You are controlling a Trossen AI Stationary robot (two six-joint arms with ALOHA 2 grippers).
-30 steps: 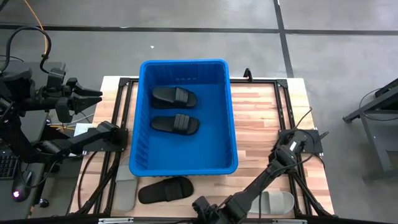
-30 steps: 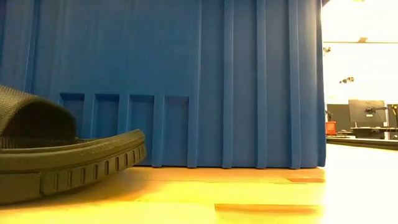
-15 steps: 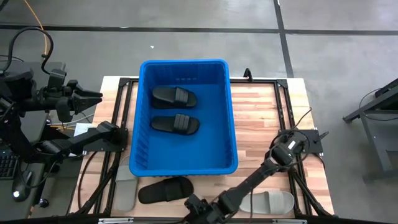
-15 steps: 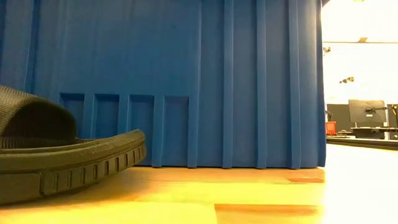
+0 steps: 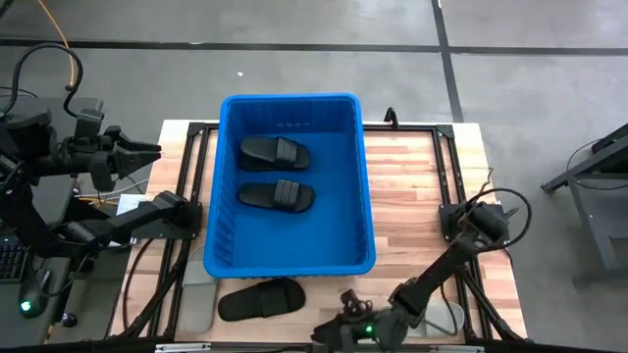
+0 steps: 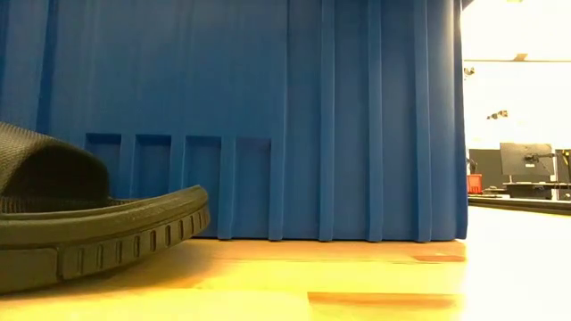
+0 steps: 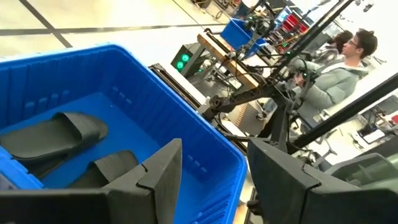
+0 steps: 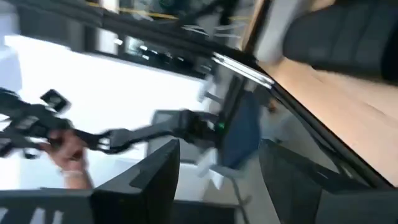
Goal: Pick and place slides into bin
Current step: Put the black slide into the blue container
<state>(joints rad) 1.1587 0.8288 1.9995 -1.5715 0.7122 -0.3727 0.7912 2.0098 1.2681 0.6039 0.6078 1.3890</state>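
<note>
The blue bin (image 5: 291, 260) stands mid-table with two black slides (image 5: 276, 152) (image 5: 278, 194) flat on its floor; they also show in the left wrist view (image 7: 56, 134). A third black slide (image 5: 260, 299) lies on the table before the bin's near wall and shows in the low view (image 6: 89, 223). One light grey slide (image 5: 199, 306) lies to its left. Another light grey slide (image 5: 449, 316) lies near the right corner, mostly under my right arm. My right gripper (image 5: 339, 328) (image 8: 217, 149) is open and empty at the near edge. My left gripper (image 5: 155, 149) (image 7: 214, 149) is open and empty, raised off the table's left side.
The bin's ribbed near wall (image 6: 312, 116) fills the low view. Black frame rails (image 5: 446, 167) run along the table on both sides of the bin. Bare wood (image 5: 412, 186) lies right of the bin. A person (image 7: 348, 56) sits in the room beyond.
My right gripper has shifted along the table's near edge, first a little toward the left edge, then back toward the right edge. Its forearm now covers most of the right grey slide. The slides and the bin have stayed where they were.
</note>
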